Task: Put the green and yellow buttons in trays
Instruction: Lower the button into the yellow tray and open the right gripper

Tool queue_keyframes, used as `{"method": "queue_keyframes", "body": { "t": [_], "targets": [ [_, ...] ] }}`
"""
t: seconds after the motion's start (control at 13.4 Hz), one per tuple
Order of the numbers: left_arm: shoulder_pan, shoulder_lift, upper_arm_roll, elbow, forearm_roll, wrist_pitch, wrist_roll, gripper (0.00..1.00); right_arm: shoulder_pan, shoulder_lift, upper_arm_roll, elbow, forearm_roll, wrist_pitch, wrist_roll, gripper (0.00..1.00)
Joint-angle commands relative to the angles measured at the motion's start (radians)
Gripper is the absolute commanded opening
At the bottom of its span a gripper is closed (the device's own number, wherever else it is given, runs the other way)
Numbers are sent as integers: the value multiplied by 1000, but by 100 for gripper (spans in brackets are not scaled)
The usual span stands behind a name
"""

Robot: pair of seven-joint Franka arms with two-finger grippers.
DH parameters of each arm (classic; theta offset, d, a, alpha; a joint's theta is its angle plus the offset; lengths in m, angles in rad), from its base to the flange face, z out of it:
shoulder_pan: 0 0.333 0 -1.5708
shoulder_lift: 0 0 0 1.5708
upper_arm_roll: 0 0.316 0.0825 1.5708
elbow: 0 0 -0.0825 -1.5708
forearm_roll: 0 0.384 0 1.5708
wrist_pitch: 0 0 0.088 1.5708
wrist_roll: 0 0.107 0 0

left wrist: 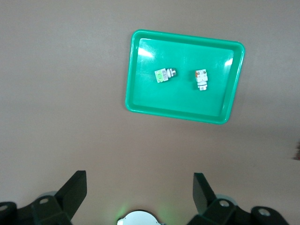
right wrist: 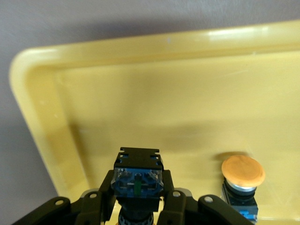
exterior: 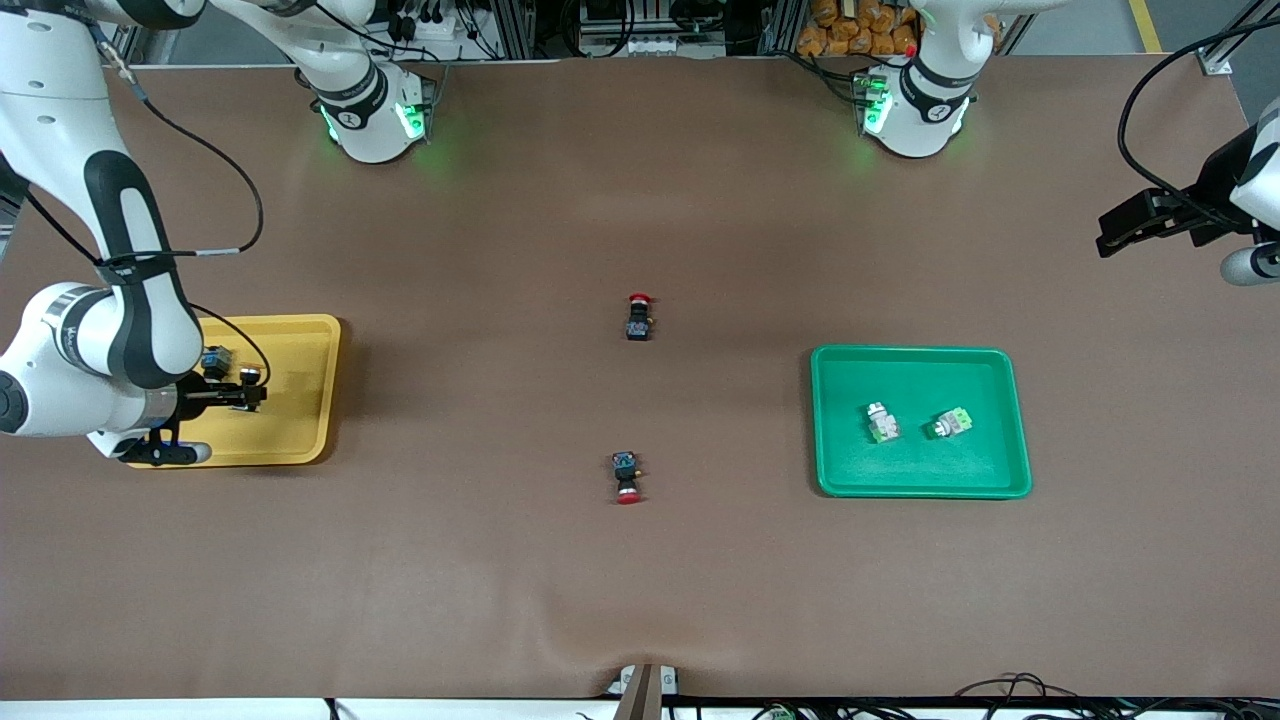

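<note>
My right gripper is shut on a dark blue-black button and holds it just over the yellow tray. A second dark button with an orange-yellow cap lies in that tray beside it. Two white-grey buttons with green parts lie in the green tray; they also show in the left wrist view in the green tray. My left gripper is open and empty, high over the left arm's end of the table.
Two dark switches with red caps lie on the brown table between the trays, one farther from the front camera and one nearer. The right arm's elbow and cable hang over the yellow tray's outer end.
</note>
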Motion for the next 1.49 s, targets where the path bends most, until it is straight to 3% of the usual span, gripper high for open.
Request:
{"method": "queue_keyframes", "body": {
  "t": [0.0, 0.22, 0.3, 0.37, 0.45, 0.52, 0.59, 0.82, 1.04, 1.26, 1.41],
  "targets": [
    [6, -6, -2, -5, -20, 9, -3, 100, -21, 37, 23, -10, -14, 34, -7, 0],
    [7, -6, -2, -5, -20, 7, -3, 100, -14, 46, 24, -12, -11, 32, -5, 0],
    [7, -6, -2, -6, -20, 7, -3, 100, -14, 55, 24, -12, -11, 32, -5, 4],
    [7, -8, -2, -6, -20, 7, -3, 100, -14, 57, 24, -12, -9, 34, -5, 15],
    [7, -8, -2, -6, -20, 7, -3, 100, -14, 57, 24, -10, -6, 32, -5, 39],
    [7, -8, -3, -8, -20, 7, -3, 100, -14, 57, 24, -10, -3, 29, -4, 56],
    [7, -8, -2, -8, -20, 7, -3, 100, -15, 57, 24, -3, 2, 28, 5, 100],
    [7, -8, -2, -8, -20, 7, -3, 100, -4, 48, 27, 36, 2, -9, 4, 100],
    [9, -8, -2, -11, -20, 7, -3, 100, 35, 46, 30, 201, 5, -219, 10, 100],
    [9, -9, 0, -11, -20, 7, -3, 100, 42, 40, 61, 342, 20, -245, -1, 100],
    [9, -11, 0, -11, -20, 7, -3, 100, 46, 42, 93, 480, 8, -340, -1, 100]
  ]
}}
